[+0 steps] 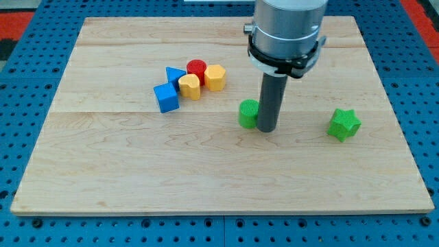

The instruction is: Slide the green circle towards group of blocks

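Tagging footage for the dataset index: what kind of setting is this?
Most likely a lab tabletop rig for robot pushing trials. A wooden board lies on a blue perforated base, small coloured blocks such as the green star sit on it, and my tip stands just right of the green circle.

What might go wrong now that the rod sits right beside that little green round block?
1. My tip sits at the right of the green circle. Pushing off-centre, the round block may slip aside instead of heading up-left to the group.
2. Pushed too far, it might scatter the group: the yellow blocks, the red block and the blue blocks.
3. The rod partly hides the circle, so contact is hard to judge.
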Controlling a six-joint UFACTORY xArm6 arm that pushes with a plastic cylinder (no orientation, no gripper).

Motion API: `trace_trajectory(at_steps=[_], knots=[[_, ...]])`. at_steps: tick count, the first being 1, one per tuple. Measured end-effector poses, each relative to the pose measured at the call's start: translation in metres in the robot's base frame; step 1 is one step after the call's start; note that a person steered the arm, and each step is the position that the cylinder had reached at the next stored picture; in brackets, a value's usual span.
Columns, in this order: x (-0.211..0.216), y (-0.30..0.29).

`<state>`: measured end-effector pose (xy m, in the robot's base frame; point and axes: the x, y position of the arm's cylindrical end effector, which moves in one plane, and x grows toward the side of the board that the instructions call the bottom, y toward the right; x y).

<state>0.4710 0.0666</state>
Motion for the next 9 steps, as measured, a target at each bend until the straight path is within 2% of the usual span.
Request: trace_trajectory(at_steps=[1, 2, 6, 9], knots=[[-0.015, -0.013], [-0.028, 0.004], [-0.039, -0.034], [-0.052, -0.034]])
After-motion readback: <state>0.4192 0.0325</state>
